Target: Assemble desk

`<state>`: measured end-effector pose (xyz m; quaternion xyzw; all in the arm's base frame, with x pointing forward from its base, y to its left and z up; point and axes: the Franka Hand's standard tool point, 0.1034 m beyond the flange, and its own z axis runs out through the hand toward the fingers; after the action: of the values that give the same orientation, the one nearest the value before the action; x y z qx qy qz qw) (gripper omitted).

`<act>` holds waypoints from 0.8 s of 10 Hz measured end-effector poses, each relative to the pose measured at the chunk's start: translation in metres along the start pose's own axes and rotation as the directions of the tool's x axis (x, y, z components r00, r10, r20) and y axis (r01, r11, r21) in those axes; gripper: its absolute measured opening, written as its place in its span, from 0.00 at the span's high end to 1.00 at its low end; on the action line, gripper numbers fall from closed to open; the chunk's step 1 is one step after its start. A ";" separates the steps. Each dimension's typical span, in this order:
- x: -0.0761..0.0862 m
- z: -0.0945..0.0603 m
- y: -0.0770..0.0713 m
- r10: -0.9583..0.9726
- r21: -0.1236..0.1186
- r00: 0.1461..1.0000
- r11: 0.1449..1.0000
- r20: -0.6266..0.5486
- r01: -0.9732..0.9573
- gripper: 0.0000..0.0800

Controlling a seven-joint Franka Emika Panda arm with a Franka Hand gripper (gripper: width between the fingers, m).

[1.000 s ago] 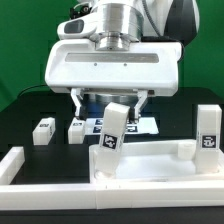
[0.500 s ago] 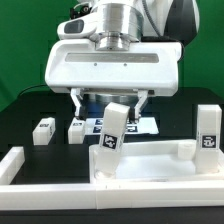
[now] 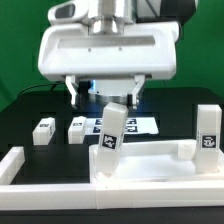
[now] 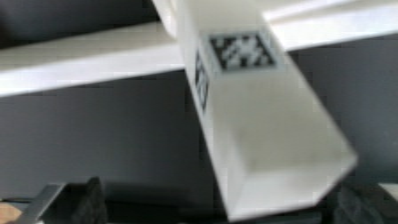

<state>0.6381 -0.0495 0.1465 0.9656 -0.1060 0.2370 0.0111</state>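
Over the black table (image 3: 25, 112), the claw (image 3: 107, 93) has risen, jaws wide, off the leg block (image 3: 111, 138) (seemingly seated in the tabletop panel (image 3: 150, 168)).

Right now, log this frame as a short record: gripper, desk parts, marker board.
gripper: open, above the leaning leg, holding nothing
leaning leg: standing on the tabletop, under the gripper
upright leg: tabletop corner, exterior view's right
loose legs: two, lying on the black table, exterior view's left
marker board: behind the tabletop
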 end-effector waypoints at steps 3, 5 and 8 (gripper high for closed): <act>0.007 -0.006 -0.007 0.038 0.054 0.964 0.997 0.262 -0.054 0.19; 0.019 -0.013 -0.015 0.045 0.077 0.901 0.993 0.432 -0.087 0.19; 0.007 0.005 -0.018 0.030 0.068 0.888 0.995 0.459 -0.069 0.19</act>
<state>0.6501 -0.0333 0.1460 0.9909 -0.1206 0.0072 -0.0600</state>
